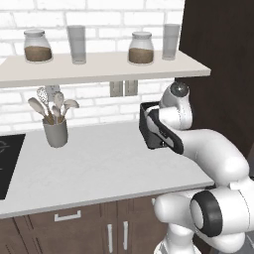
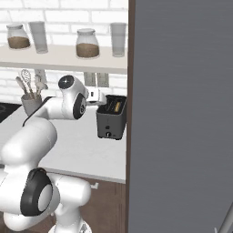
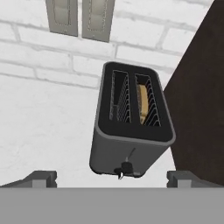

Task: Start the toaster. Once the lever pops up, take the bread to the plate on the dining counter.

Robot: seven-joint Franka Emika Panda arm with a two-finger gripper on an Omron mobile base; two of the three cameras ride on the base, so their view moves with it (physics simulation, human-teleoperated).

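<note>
The toaster (image 2: 111,117) is standing on the grey counter (image 1: 99,168), close against the dark cabinet side (image 3: 201,96) and just in front of the brick wall (image 3: 39,61), below the pair of wall outlets (image 3: 81,15). That spot is presumably keeping it within reach of power. The bread (image 3: 143,103) is sitting upright, low in the slot nearer the cabinet, with just its tan edge showing between the wire guides; the other slot is looking empty. It appears loaded with the lever down, so I am judging the toasting step as already started.

The end effector (image 3: 111,177) is hovering above and in front of the toaster, its fingertips (image 3: 41,178) spread to full width and gripping nothing. It is looking down at the top slots and the front face, where the small dark lever (image 3: 124,168) is sitting low in the middle. Its wide stance suits a push on that control rather than a grasp.

A utensil holder (image 1: 55,132) is standing well apart along the counter, clear of the working area. Jars and glasses are lining the shelf (image 1: 99,67) overhead, which is limiting headroom for any high lift.
</note>
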